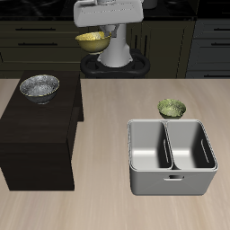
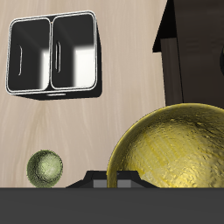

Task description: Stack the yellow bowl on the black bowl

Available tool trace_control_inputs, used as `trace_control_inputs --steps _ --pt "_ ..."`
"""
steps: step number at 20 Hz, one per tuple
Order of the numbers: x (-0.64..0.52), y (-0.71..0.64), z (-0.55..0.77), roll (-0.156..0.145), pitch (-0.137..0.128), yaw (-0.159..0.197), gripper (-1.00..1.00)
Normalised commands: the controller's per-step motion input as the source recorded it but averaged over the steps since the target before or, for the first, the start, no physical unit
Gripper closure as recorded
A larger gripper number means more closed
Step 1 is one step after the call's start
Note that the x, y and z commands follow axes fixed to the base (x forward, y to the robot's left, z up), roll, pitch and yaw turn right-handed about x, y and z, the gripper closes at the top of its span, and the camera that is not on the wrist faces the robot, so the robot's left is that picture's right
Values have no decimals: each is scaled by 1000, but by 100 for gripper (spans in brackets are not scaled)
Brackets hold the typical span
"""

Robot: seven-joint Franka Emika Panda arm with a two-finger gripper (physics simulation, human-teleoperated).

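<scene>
The yellow bowl (image 1: pixel 92 39) is golden and mottled and hangs high in the air at the back of the table, held by its rim. My gripper (image 1: pixel 101 32) is shut on it. In the wrist view the yellow bowl (image 2: pixel 179 150) fills much of the frame right by my fingers (image 2: pixel 119 182). The black bowl (image 1: pixel 39 86), silvery-grey inside with a dark rim, sits upright on top of a dark cabinet (image 1: pixel 38 135). It is lower than the held bowl and nearer the table's front edge. A sliver of the black bowl shows at the right edge of the wrist view.
A small olive-green bowl (image 1: pixel 172 109) stands on the table, also in the wrist view (image 2: pixel 45 168). A grey two-compartment bin (image 1: pixel 171 172) sits in front of it, also in the wrist view (image 2: pixel 54 92). The dark cabinet's edge (image 2: pixel 188 52) shows too.
</scene>
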Motion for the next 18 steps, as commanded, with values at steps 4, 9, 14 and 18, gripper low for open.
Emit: trace_control_inputs --steps 4,9,14,18 --pt "347 -417 147 -11 52 -42 100" --pt "279 -306 124 -3 28 -30 100" --pt "198 -205 151 -13 -11 29 100" --pt "227 -363 208 -64 -7 -22 100"
